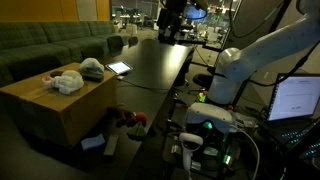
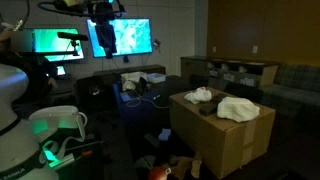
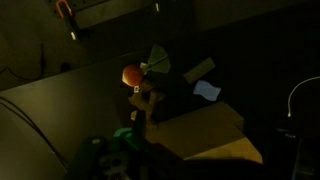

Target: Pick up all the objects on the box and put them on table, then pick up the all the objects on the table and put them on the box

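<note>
The brown cardboard box (image 1: 55, 105) (image 2: 222, 135) carries a white fluffy cloth toy (image 1: 66, 81) (image 2: 238, 108) and a pale grey rounded cloth (image 1: 91, 68) (image 2: 198, 95) on its top. On the table beside the box lie a red toy (image 1: 131, 120) (image 3: 130, 75), a blue piece (image 1: 92, 142) (image 3: 207, 91) and a dark bar (image 1: 111, 146). The gripper (image 1: 170, 28) (image 2: 105, 14) hangs high above the things beside the box. It looks open and empty. Its fingers show at the bottom of the dark wrist view, which looks down on a corner of the box (image 3: 205, 135).
A tablet with a bright screen (image 1: 118, 68) lies on the table near the box. A green sofa (image 1: 50, 45) runs behind the box. The white arm base (image 1: 250, 65) and a lit laptop (image 1: 296, 98) stand to one side. Bright monitors (image 2: 120, 38) glow behind the gripper.
</note>
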